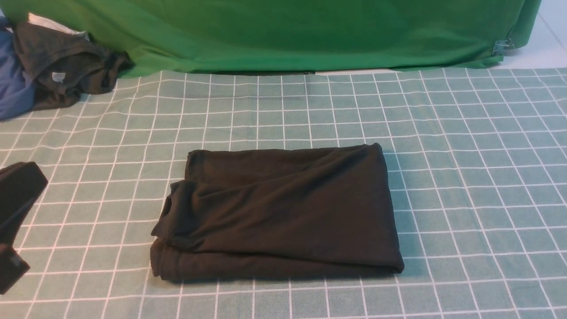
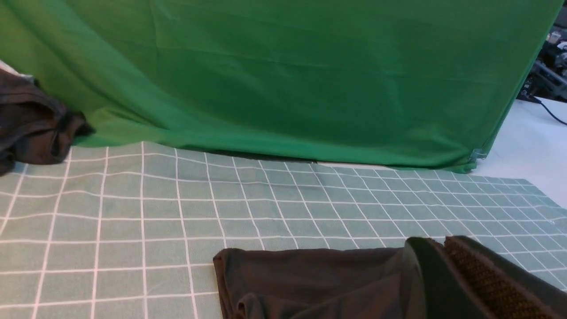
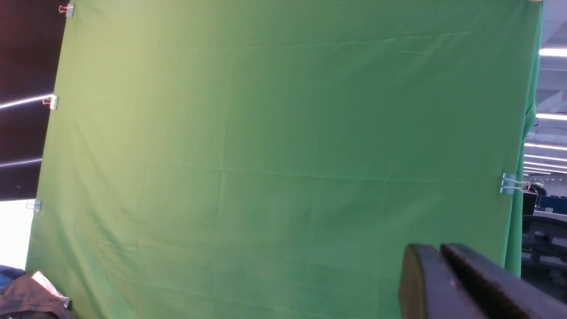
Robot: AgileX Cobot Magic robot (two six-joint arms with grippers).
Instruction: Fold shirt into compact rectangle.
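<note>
black left claw (image 2: 438, 248) closed, empty, held well clear of folded shirt (image 1: 283, 212)

Folded black shirt (image 1: 279, 212) on checked cloth (image 1: 465, 177), perhaps left pincer (image 1: 15, 221) at edge

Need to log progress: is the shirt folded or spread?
Folded: the shirt lies as a compact layered rectangle, stacked edges visible.

— What is the shirt (image 1: 283, 208) looking like?
— Matt black cloth, softly creased, lying on a checked woven tablecloth (image 1: 465, 177).
— And the backdrop (image 1: 310, 31)?
— Smooth green fabric, showing shiny metal clips (image 3: 509, 184).
</note>
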